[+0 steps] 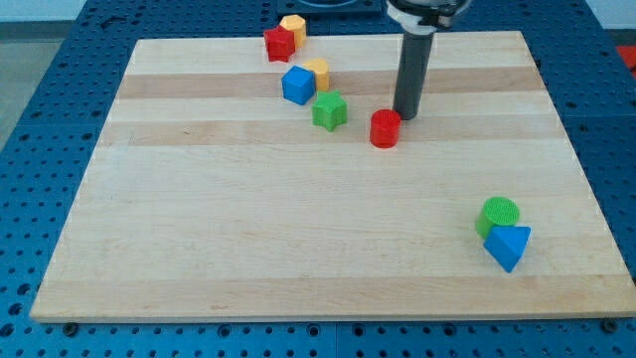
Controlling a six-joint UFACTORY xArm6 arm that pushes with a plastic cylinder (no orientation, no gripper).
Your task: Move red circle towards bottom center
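Wooden table [248, 259] carries every block; no writing shows. Near the lower right, a blue triangle [508, 246] touches a green circle [498, 213]. Centre-top, the red circle [385, 128] sits just beside my tip [404, 117]. Beyond: green block [330, 110], blue cube [298, 85], yellow block [317, 71], red block [279, 43], yellow hexagon [293, 26]. End effector is a plain rod, jawless.

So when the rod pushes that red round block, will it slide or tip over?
The red round block looks squat with a flat base, so it probably slides rather than tips. My tip sits just off its upper right, so an off-centre push may swing it sideways.
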